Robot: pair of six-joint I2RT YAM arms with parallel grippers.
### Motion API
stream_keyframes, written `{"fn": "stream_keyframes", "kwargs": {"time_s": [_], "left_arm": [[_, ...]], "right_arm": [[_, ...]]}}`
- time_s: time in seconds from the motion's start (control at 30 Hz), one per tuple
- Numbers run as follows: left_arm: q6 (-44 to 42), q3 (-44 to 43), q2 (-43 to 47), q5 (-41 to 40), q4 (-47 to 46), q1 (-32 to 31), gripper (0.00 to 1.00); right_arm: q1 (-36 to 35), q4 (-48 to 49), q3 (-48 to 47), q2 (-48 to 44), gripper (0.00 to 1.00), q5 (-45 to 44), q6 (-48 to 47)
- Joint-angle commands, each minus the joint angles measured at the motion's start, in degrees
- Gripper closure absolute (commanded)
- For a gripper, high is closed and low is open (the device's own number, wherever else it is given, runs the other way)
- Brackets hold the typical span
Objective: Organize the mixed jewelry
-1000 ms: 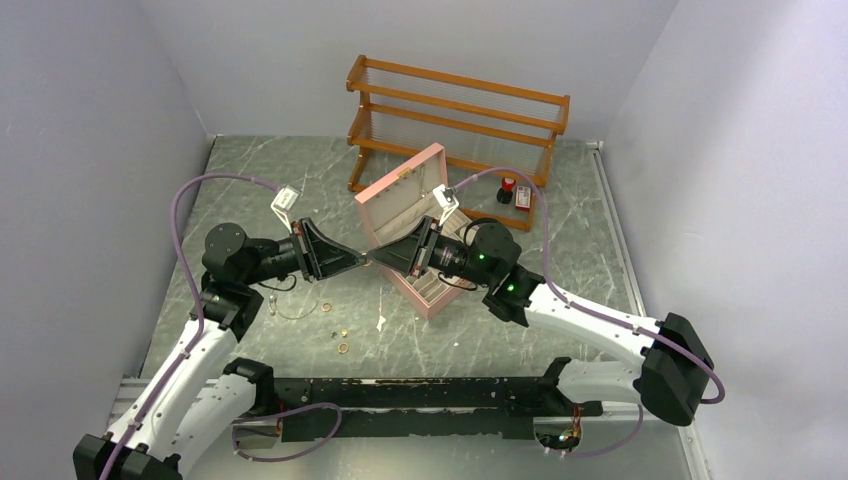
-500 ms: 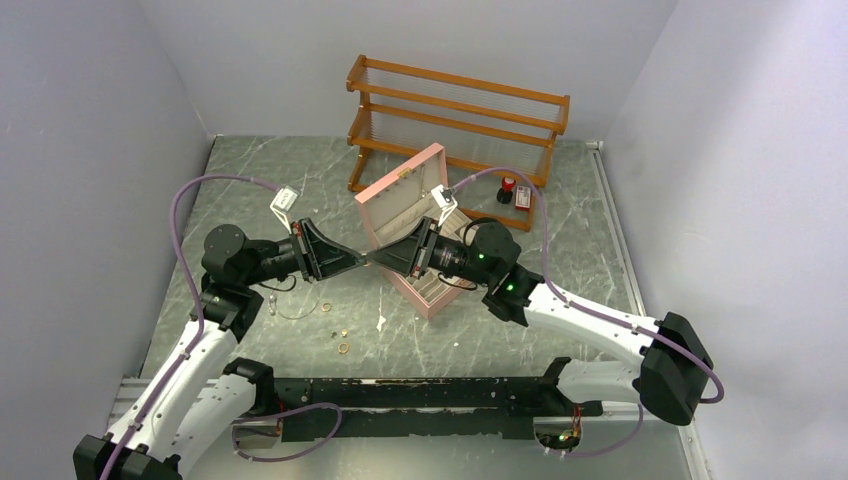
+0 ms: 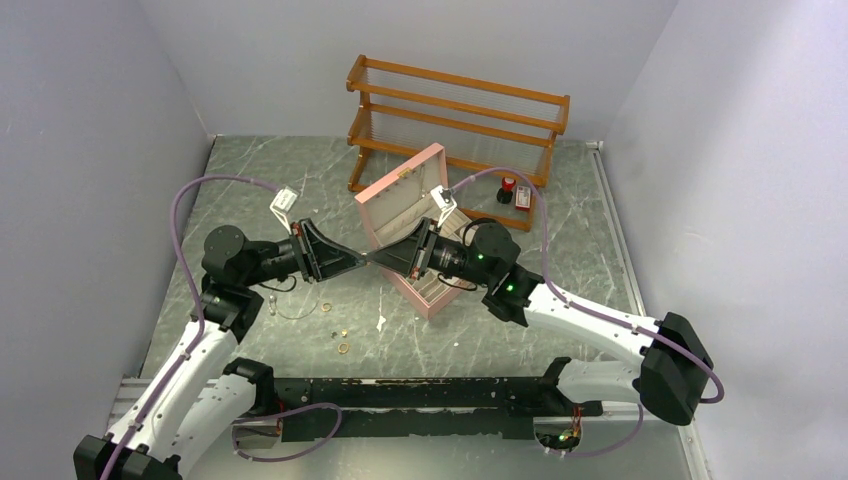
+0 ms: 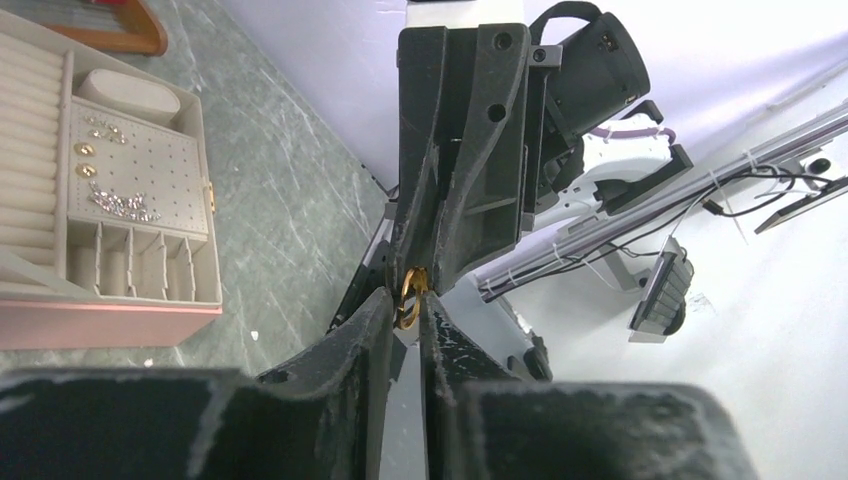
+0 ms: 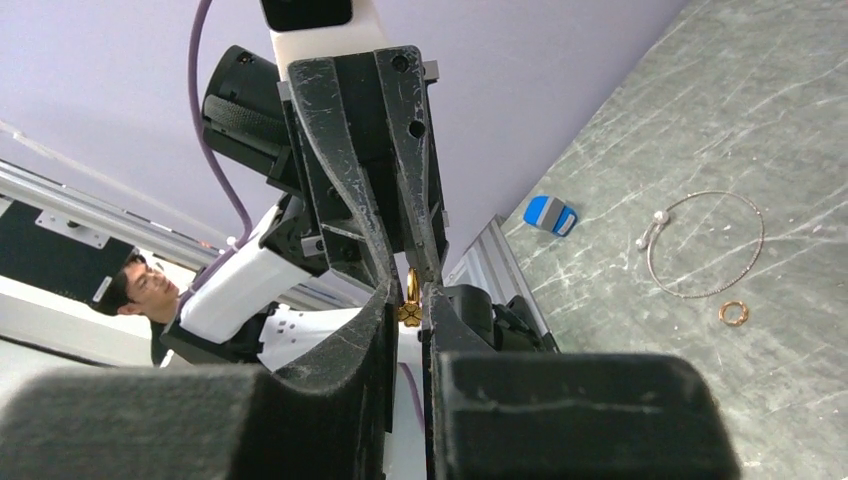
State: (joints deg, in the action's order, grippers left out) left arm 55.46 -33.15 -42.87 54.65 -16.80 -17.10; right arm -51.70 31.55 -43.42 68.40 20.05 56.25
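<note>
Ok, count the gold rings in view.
3. One gold ring sits between the left gripper and right gripper; a second ring lies beside the chain necklace; a third ring nearer the table's front edge. Smaller gold bits are unclear.

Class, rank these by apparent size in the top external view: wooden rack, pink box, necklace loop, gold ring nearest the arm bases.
Largest to smallest: wooden rack, pink box, necklace loop, gold ring. None look close enough to doubt.

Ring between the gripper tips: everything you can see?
The ring is small, thin, gold-coloured metal with a tiny beaded cluster on one edge. It sits nearly edge-on in the air above the table, between the near-shut tips of the left gripper and right gripper, meeting nose to nose. Which one grips it can't be told.
</note>
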Motion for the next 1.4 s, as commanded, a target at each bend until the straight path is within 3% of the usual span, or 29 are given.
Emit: {"fn": "stream_keyframes", "kwargs": {"time_s": [0.0,0.07,0.13,0.27,0.6,0.8,1.37], "left_arm": [[-1.05,0.51,1.61,0.26,-0.39,-0.17,0.71],[-2.93,0.03,2.01,-1.13,3.01,-0.21,0.51],[-5.99,-0.68,2.53,-3.37,7.73,-0.21,0.38],[-10.55,-1.42,3.63,-7.94,14.51,-0.21,0.25],[-27.15,-7.96,2.34,-19.22,30.96,-0.21,0.16],[-34.83,-10.59,1.03,-27.48,36.9,-0.21,0.05],[-38.42,-9.73,-3.05,-39.49,40.4,-0.51,0.07]], "right_arm": [[0.1,-2.97,-0.92,-0.71,0.94,-1.77,-2.24],[0.25,-6.28,-1.86,-1.02,0.94,-2.91,-3.9],[0.56,-10.02,-2.97,-1.43,0.94,-4.04,-6.11],[2.68,-18.47,-4.53,-2.57,0.94,-5.63,-9.87],[12.79,-43.14,-11.63,1.13,0.94,-12.72,-28.54],[15.39,-47.51,-16.28,7.22,0.94,-17.45,-39.56],[18.26,-49.05,-26.32,24.67,1.0,-23.75,-61.39]]}}
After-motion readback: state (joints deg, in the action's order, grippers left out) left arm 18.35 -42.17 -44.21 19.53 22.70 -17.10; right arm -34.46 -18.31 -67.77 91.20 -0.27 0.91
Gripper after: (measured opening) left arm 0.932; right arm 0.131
